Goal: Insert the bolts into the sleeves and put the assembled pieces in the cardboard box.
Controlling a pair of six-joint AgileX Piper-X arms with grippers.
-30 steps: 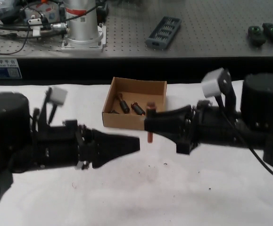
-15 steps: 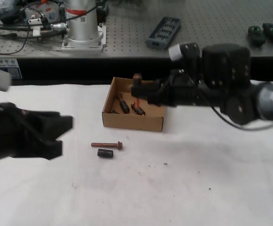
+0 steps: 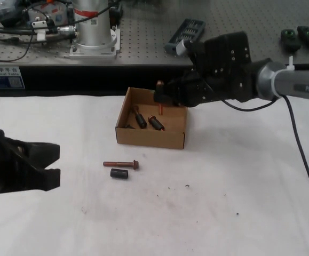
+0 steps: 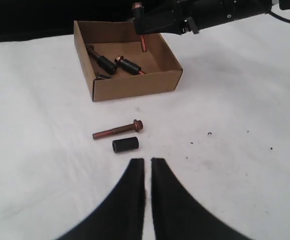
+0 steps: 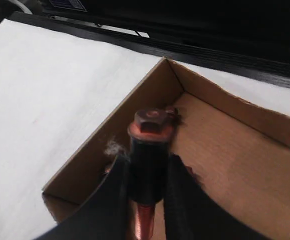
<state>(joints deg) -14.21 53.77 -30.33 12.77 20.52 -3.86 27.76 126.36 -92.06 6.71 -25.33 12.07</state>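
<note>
Over cardboard box (image 3: 150, 137), right pincer (image 5: 148, 172) clamps sleeved bolt (image 5: 151, 122) upright between its fingers, head up.

One brown cardboard box (image 4: 134, 87). Three assembled pieces, each a copper-coloured metal bolt in a black cylindrical sleeve: first piece (image 4: 100, 61), second piece (image 4: 128, 64), and held piece (image 5: 147, 157). One loose copper-coloured hex-head bolt (image 4: 117, 131) and one loose short black sleeve (image 4: 125, 145). One small dark item in the box corner, kind unclear. Two black two-fingered grippers: left gripper (image 4: 146, 161), right gripper (image 3: 159, 97)
</note>
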